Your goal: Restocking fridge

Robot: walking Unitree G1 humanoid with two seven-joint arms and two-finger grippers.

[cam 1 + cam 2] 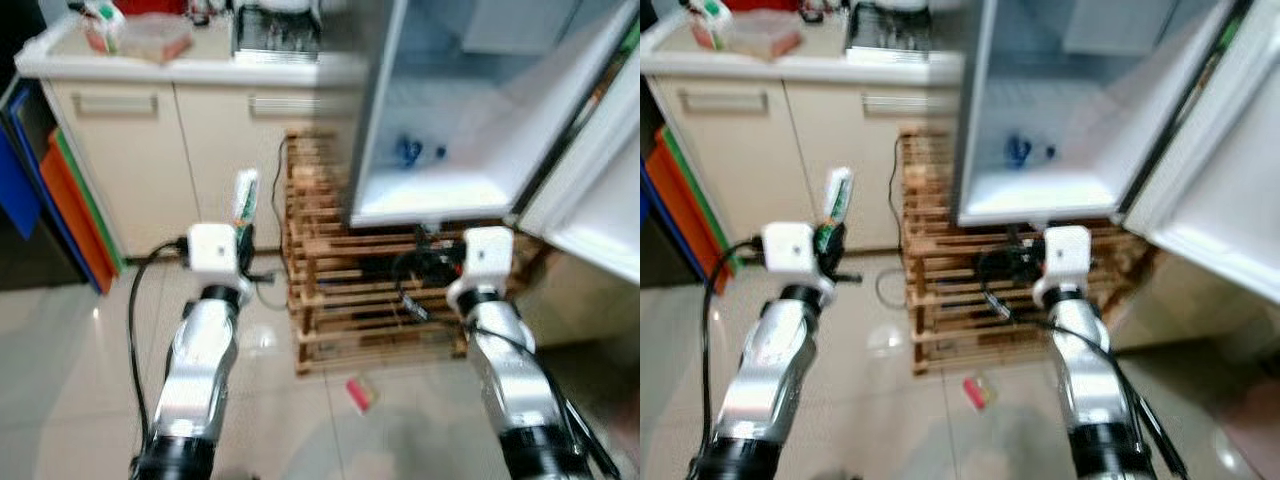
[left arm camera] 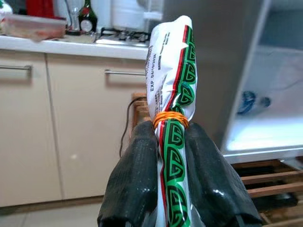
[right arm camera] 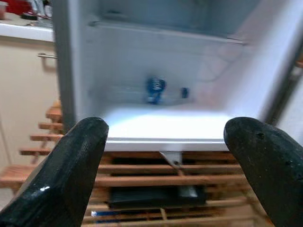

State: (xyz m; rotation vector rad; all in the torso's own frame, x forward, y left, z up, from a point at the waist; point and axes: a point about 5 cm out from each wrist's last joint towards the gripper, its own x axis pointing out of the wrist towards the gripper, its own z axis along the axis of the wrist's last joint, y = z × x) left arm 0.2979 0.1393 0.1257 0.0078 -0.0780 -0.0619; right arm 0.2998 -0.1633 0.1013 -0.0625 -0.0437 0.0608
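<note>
An open fridge stands on a wooden pallet over a pale tiled floor, its door swung wide to the robot's right. To the left of the fridge runs a cream cabinet with a white table top, carrying a clear food container and a stove; orange and blue boards lean farther left of the fridge. A small pink item lies on the floor in front of the pallet (too blurred to name). The left gripper, out in front of the cabinet and left of the fridge, is clamped on a rolled white and green packet bound by an orange rubber band, held upright. The right gripper is spread wide and bare, facing the fridge's lower shelf, where a blue object at the back is hard to make out.
</note>
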